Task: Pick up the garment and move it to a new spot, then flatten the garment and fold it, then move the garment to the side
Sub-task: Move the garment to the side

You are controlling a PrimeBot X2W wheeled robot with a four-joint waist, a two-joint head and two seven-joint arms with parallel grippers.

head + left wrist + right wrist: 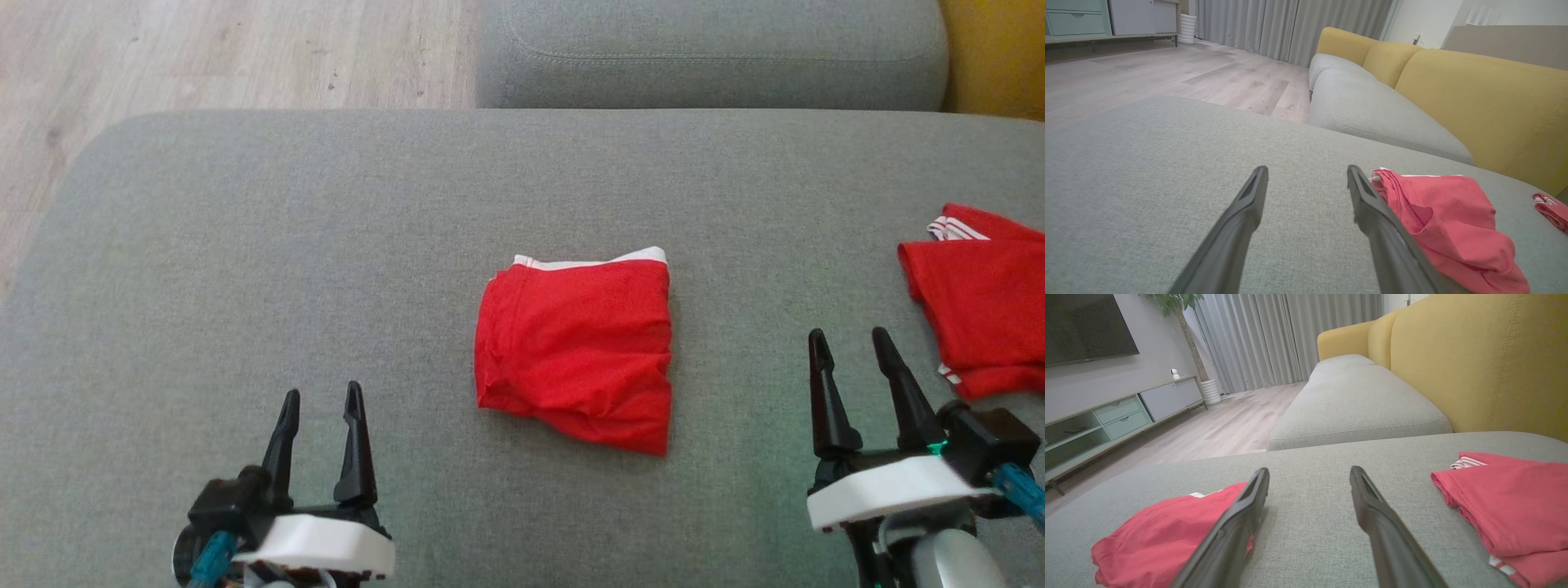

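Nearest us, the left tool (322, 394) hangs over the near left part of the cushion (326, 245), its fingers spread wide with nothing between them. The right tool (849, 335) hangs over the cushion's near right part, a little further in, likewise spread and empty.

The garment (575, 351), red with a white band along its far edge, lies in the cushion's middle, between the two tools and touching neither. It looks folded into a rough square, with a rumpled near edge and a drooping near right corner. We judge the fold done and the step in hand to be the move to the side.

To do that well, we should come in low at the near edge with both tools, one toward each near corner. We slip a finger under every layer and close on the whole stack, not the top layer alone. We lift just clear of the cushion and carry both corners together, so the fold does not open. The rumpled near edge is where a layer would most likely slip out.

At the cushion's right edge lies a second piece (980, 302), red with white stripes, just beside the right tool's tips. We should set the garment down near it without dragging across it.

Beyond the cushion's far edge sit a grey seat (710, 49) and, toward the left, the floor (204, 49).
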